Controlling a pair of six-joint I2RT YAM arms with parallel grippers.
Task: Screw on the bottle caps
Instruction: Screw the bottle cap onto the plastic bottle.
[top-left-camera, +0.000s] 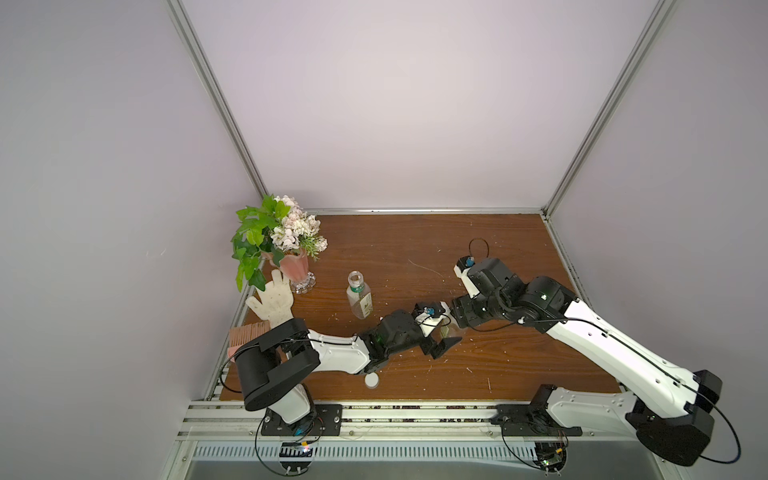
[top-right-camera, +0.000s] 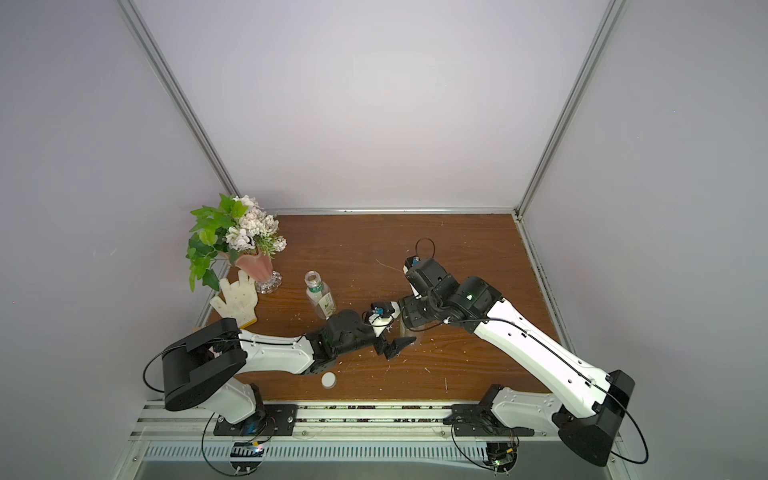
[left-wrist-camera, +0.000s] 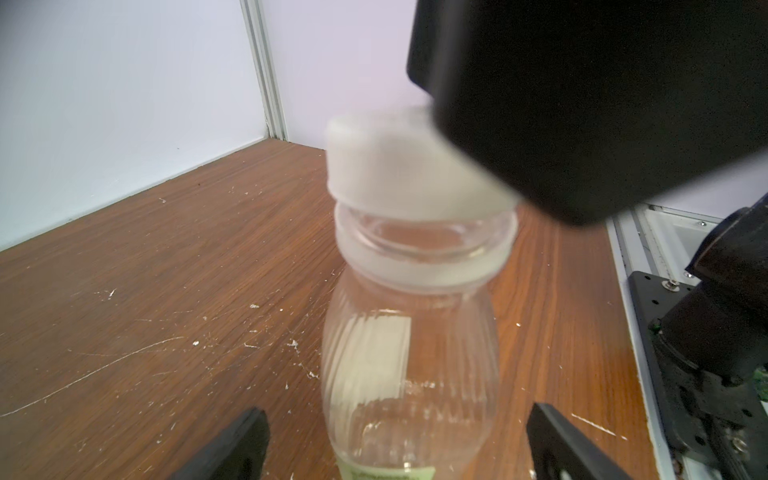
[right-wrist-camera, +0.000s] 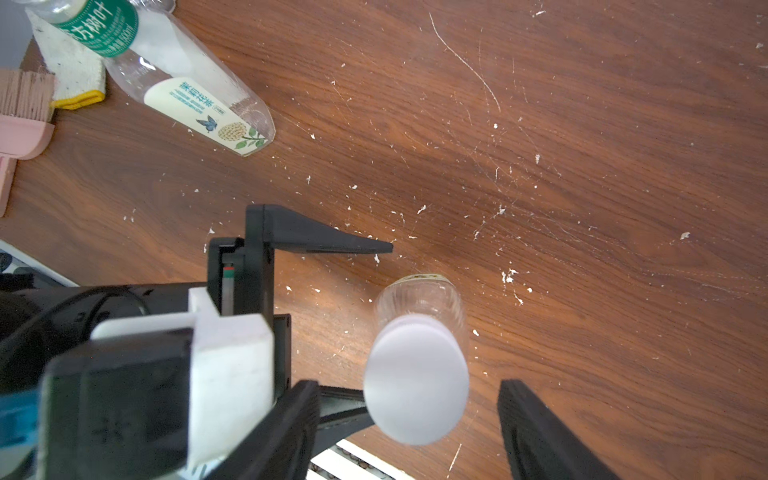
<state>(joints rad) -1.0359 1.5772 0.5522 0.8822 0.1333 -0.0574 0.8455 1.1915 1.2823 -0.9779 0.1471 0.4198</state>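
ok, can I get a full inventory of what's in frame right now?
labelled bottle: 1, clear with green-white label, uncapped, standing mid-table
ribbed bottle: 1, clear, standing between the two grippers
bottle caps: 2, white; one askew on the ribbed bottle's neck, the other loose near the table's front edge
flower vase: 1, pink, white flowers and green leaves, back left
work glove: 1, white with yellow cuff, left edge, in front of the vase
brush: 1, pink, left edge, by the glove
table: 1, brown wood, white flecks scattered
left gripper: 1, black, open around the ribbed bottle's body
right gripper: 1, black, open over the cap
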